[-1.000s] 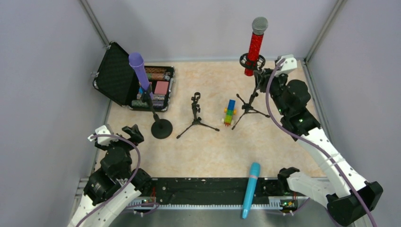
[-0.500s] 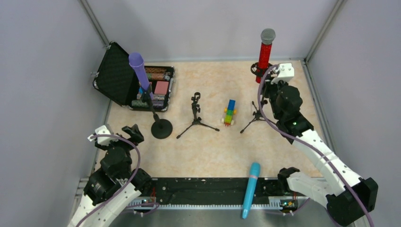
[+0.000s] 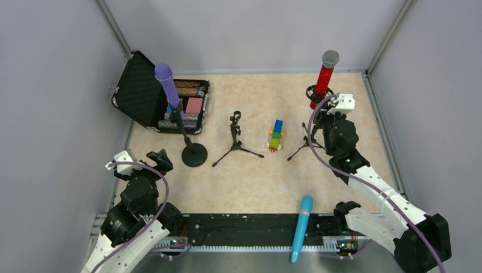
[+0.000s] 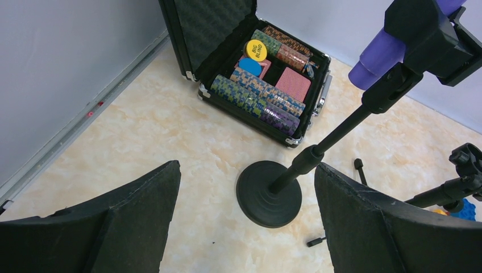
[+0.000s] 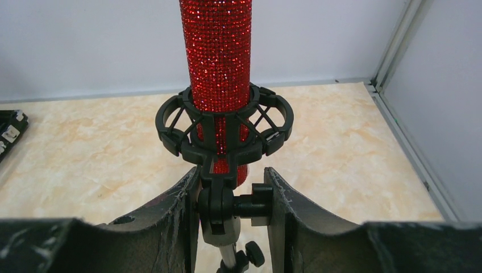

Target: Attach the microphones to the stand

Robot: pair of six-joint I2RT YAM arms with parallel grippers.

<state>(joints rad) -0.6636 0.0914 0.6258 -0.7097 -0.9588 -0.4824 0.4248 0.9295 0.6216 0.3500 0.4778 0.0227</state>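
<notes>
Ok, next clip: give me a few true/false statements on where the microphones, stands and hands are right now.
The purple microphone sits in the round-base stand. True.
The cyan microphone is clipped into the middle tripod stand. False: it lies flat at the near edge, and that stand is empty.
The right hand grips the right tripod stand just below the red microphone. True.
The left hand holds a microphone. False: it is open and empty.
The block toy lies between the two tripod stands. True.
</notes>
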